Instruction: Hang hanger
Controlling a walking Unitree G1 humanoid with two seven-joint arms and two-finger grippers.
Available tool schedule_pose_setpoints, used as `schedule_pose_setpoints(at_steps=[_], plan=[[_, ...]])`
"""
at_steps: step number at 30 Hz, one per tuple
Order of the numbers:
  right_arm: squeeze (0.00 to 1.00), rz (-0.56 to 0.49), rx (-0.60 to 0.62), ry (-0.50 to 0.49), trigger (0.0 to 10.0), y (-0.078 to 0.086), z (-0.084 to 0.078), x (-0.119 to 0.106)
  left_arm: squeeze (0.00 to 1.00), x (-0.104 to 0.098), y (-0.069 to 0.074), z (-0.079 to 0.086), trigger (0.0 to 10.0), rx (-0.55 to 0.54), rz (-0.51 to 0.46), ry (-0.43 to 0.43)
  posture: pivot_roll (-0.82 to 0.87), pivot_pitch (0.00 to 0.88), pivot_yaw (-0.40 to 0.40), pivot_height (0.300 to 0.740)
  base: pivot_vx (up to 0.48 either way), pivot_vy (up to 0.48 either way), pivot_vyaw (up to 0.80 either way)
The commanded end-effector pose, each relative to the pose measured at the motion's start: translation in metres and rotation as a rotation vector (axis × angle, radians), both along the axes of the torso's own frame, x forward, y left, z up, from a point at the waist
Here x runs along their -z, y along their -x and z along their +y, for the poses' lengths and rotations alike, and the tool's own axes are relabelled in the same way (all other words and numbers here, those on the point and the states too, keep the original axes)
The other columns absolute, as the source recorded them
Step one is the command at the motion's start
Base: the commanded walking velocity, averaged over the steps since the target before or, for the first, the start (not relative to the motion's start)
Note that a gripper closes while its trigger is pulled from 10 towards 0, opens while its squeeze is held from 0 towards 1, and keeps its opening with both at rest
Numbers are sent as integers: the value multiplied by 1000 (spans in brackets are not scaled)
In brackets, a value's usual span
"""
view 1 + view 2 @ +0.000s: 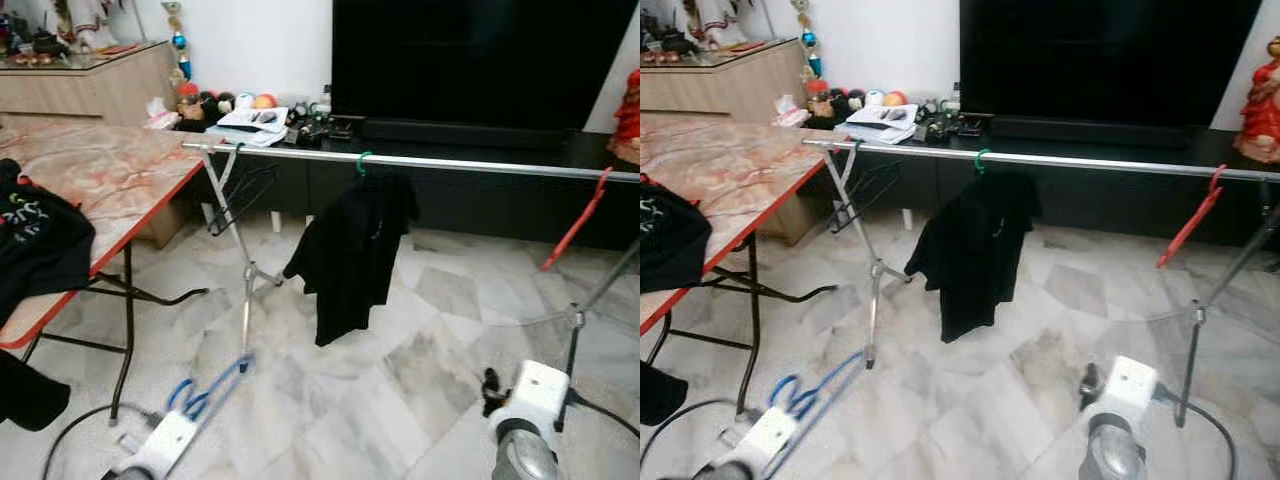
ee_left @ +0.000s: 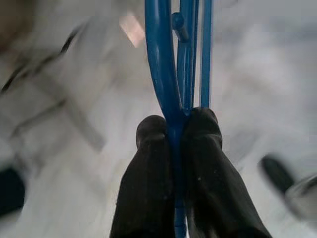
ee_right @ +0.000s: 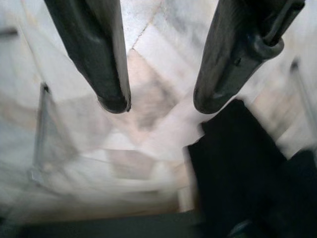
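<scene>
Clamping the blue hanger (image 2: 173,74) between both fingers, the left gripper (image 2: 176,124) has its jaws shut tight on one thin bar of the frame; the hold is low in the head views, near the floor at the robot's left, with the hanger (image 1: 205,392) angled up toward the rack. Judged from its thin tubing, the hanger is light, stiff and smooth plastic; it may pivot or slip in so narrow a pinch, so a hold near the shoulder, leaving the hook free, looks soundest. The right gripper (image 3: 158,104) hangs with jaws wide apart and nothing between them, over marble floor (image 1: 420,380).

Outward: the silver rail (image 1: 480,165) runs across the view, well apart from the held hanger; a black shirt on a green hook (image 1: 352,250) hangs near mid-rail, a red hanger (image 1: 580,225) toward the right end, a dark wire hanger (image 1: 240,195) by the left post. Open rail lies between shirt and red hanger. The table (image 1: 110,170) edge and the rack legs crowd the left approach.
</scene>
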State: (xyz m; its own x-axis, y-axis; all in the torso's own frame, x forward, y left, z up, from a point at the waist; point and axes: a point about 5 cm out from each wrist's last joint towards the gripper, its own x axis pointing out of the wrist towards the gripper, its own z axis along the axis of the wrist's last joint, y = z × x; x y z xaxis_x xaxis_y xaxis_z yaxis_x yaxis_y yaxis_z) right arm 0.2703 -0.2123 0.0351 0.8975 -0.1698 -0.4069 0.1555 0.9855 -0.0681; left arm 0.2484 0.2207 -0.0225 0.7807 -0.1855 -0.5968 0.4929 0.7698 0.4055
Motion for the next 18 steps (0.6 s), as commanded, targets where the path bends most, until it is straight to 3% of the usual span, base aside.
schedule_pose_setpoints(at_steps=[1, 2, 8, 9, 10, 11, 12, 14, 18], plan=[[0, 49, -282, 89, 10000, -5, 21, 2, 0, -11, -11, -13, 10000, 188, 9, 6, 82, 0, 47, 740, 0, 0, 0], [0, 64, -451, 147, 10000, -6, 29, 1, 0, -14, -13, -17, 10000, 291, 43, 0, 82, 0, 47, 740, 0, 0, 0], [0, 58, -812, 271, 10000, -17, 38, -14, 0, -24, -15, -22, 10000, 570, 167, -53, 80, 0, 51, 740, 0, 0, 0], [0, 47, -929, 300, 10000, -21, 41, -22, 0, -31, -19, -23, 10000, 627, 182, -61, 81, 0, 54, 740, 0, 0, 0], [0, 47, -929, 300, 10000, -21, 41, -22, 0, -31, -19, -23, 10000, 627, 182, -61, 81, 0, 54, 740, 0, 0, 0], [0, 32, -1056, 309, 10000, -22, 46, -29, 0, -37, -22, -26, 10000, 676, 198, -56, 82, 0, 57, 740, 0, 0, 0], [0, 13, -1174, 290, 10000, -20, 51, -36, 0, -43, -25, -30, 10000, 733, 212, -57, 86, 0, 56, 740, 0, 0, 0], [0, -5, -1288, 238, 10000, -18, 57, -43, 0, -51, -29, -35, 10000, 788, 217, -67, 87, 0, 56, 740, 0, 0, 0], [0, 12, -1415, 137, 10000, -13, 62, -46, 0, -62, -37, -42, 10000, 857, 228, -116, 90, 0, 58, 740, 0, 0, 0]])
